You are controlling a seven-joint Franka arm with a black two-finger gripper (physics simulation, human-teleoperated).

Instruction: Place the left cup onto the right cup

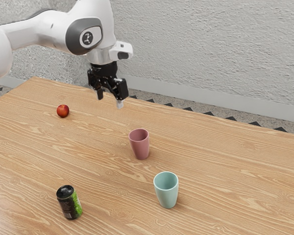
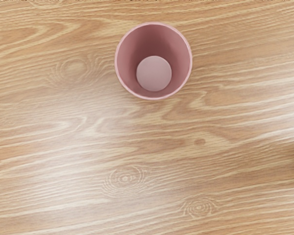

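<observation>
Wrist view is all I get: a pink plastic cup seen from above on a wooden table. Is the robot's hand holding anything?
Observer: No. The black two-finger gripper hangs open and empty above the wooden table.
Operator: What else sits on that table?
Observer: A small red apple, a black-and-green drink can and an upright pale teal plastic cup.
</observation>
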